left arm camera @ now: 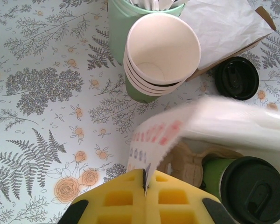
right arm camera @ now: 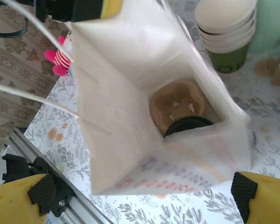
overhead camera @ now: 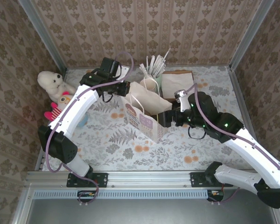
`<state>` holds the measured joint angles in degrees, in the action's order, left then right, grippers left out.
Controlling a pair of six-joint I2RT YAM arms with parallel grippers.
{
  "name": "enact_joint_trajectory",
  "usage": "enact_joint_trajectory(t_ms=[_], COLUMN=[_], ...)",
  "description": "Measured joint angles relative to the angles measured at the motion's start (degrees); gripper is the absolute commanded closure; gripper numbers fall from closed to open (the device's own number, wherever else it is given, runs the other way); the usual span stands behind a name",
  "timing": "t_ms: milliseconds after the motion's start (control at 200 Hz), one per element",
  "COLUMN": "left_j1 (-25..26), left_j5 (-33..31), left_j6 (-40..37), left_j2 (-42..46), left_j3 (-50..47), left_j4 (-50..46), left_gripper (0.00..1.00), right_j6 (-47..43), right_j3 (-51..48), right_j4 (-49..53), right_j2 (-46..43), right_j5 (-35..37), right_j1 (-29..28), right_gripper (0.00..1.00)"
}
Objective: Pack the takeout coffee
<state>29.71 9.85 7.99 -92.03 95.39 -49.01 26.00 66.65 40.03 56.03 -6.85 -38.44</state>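
Coffee (left arm camera: pixel 254 189) sat inside the paper bag (left arm camera: pixel 233 121), so I judged packing nearly done, with only the right gripper's closing at the bag and the release left. My left gripper (left arm camera: pixel 144 183) was clamped on the bag's rim, the cup just below and right of it. Right gripper (right arm camera: pixel 143 189) gaped wide and empty, the cup ahead of it, down in the bag.

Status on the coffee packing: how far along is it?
Mostly done: the takeout coffee sits inside the white bag, in a brown carrier. In hand: the left gripper, jaws shut, pinches the bag's rim; the right gripper is open and empty at the bag's mouth. Left: probably closing the right gripper at the bag, then releasing the rim and backing both arms away.
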Motion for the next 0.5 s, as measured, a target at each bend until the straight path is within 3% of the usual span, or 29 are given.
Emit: enact_joint_trajectory(t_ms=[500], left_j1=[0.0], left_j5=[0.8], left_j6=[0.6], left_j2=[0.0], left_j3=[0.3], left_j4=[-0.4], left_gripper=[1.00], right_j6=[18.1], right_j3=[0.5], right_j4=[3.6], right_j2=[4.5], right_j5=[11.0], right_j1=[0.6], right_gripper=[0.09])
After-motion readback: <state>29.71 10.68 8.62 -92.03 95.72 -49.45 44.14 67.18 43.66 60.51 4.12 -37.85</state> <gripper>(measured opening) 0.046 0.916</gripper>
